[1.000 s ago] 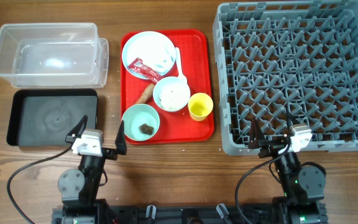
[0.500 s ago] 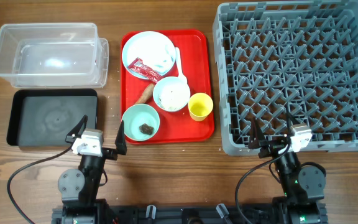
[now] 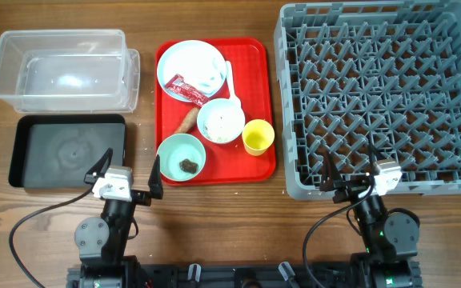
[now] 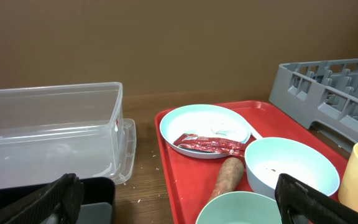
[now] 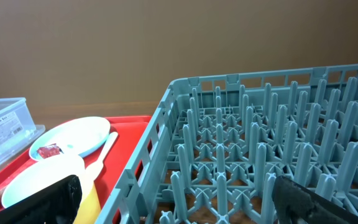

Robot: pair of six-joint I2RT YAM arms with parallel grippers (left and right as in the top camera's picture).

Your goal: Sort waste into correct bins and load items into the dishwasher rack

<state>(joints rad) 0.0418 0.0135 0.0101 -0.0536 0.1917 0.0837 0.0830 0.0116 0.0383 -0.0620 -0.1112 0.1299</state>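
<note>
Red wrapper [image 3: 184,89] lies across the near rim of the pale blue plate [image 3: 184,56] at the far end of the red tray [image 3: 256,56]; it looks light, thin and crinkly, probably slippery, so a pinch on its free end, low against the plate, seems the safest hold; the brown sausage piece [image 3: 187,120] just nearer should be firmer and take a grip across its middle; the yellow cup [image 3: 258,137] and white spoon [image 3: 230,76] look stiff and smooth, best taken by rim or handle. The clear tub [image 3: 62,34] and black tray [image 3: 38,160] sit left of the red tray, the grey rack [image 3: 382,96] to its right; both arms are folded low at the near edge of the worktop [image 3: 214,216] — left hand [image 3: 132,164] beside the black tray, right hand [image 3: 349,170] at the rack's near wall — each with fingers spread wide, holding nothing.
</note>
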